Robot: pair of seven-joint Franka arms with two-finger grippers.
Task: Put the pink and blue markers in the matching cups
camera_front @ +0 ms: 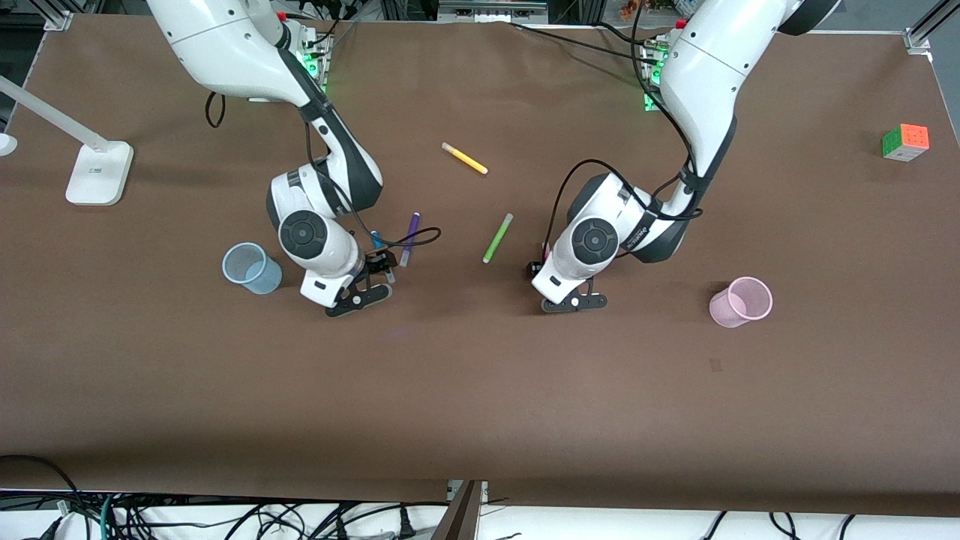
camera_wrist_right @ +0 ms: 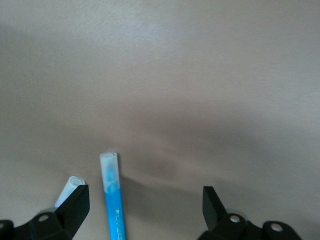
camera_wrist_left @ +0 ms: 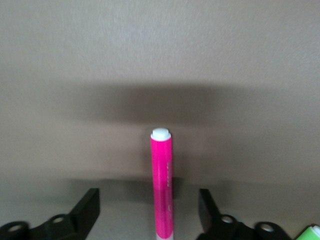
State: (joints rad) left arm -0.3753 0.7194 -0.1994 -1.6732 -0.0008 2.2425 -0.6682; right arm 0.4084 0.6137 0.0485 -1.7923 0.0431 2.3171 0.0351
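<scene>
The pink marker (camera_wrist_left: 162,186) lies on the brown table between the open fingers of my left gripper (camera_wrist_left: 148,201), which is low over it; in the front view my left gripper (camera_front: 538,268) hides it. The blue marker (camera_wrist_right: 113,202) lies between the open fingers of my right gripper (camera_wrist_right: 145,198), close to one finger. In the front view its end (camera_front: 376,238) shows by my right gripper (camera_front: 381,264). The light blue cup (camera_front: 247,268) stands upright beside the right arm's hand, toward the right arm's end. The pink cup (camera_front: 741,301) stands upright toward the left arm's end.
A purple marker (camera_front: 409,238) lies right beside the blue one; its cap (camera_wrist_right: 70,189) lies below one right finger. A green marker (camera_front: 497,238) lies between the two hands, a yellow marker (camera_front: 464,158) nearer the bases. A colour cube (camera_front: 905,142) and a white lamp base (camera_front: 99,172) sit at the table's ends.
</scene>
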